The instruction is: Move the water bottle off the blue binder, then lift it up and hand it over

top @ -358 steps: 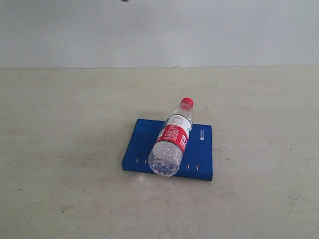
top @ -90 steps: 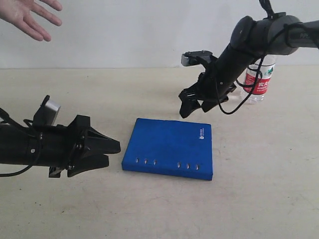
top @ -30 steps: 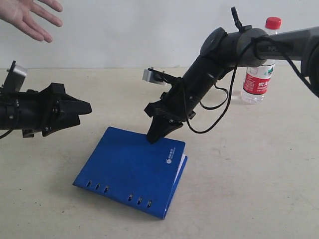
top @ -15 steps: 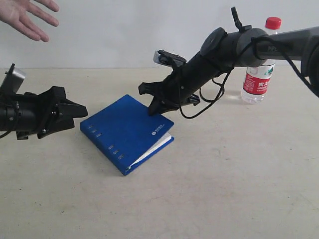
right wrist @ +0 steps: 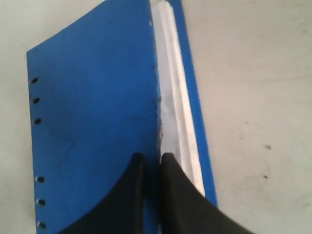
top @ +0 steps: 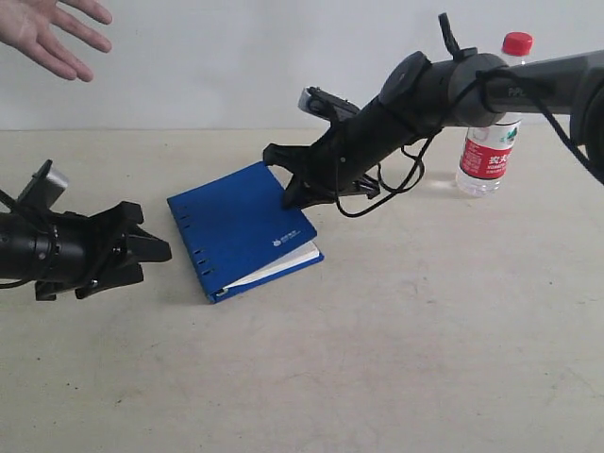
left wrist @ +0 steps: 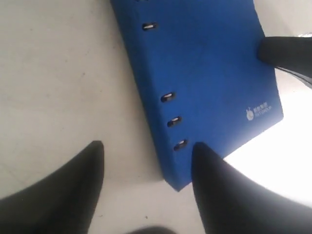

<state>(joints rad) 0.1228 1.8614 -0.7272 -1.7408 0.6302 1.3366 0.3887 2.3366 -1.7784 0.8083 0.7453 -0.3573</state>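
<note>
The right tool (top: pixel 289 198) is pinched almost fully closed on the free edge of the binder (top: pixel 241 222). In the right wrist view its two dark fingers (right wrist: pixel 134 195) sit close together, with the blue cover's edge caught in the thin slit between them and the white pages (right wrist: pixel 171 112) just beside one finger. The left tool (top: pixel 151 258) is about half open and holds nothing. It sits low over the counter (top: pixel 425 359), pointing at the binder's spine side, and in the left wrist view its finger tips (left wrist: pixel 97 151) flank the near corner of the binder (left wrist: pixel 209 63) without touching it. The binder lies near the middle of the counter, turned at an angle, its cover parted from the pages (top: pixel 283 266) along the open side. Whether its far end is raised off the counter cannot be told. The bottle (top: pixel 483 151) stands upright on the counter at the far right, well apart from the binder, with the right arm crossing in front of its neck. An open hand (top: pixel 47 33) shows at the top left of the exterior view, cut off by the frame. The logo (left wrist: pixel 258 111) is too small to read, and the right tool's tip enters the left wrist view only as a dark shape at the edge.
</note>
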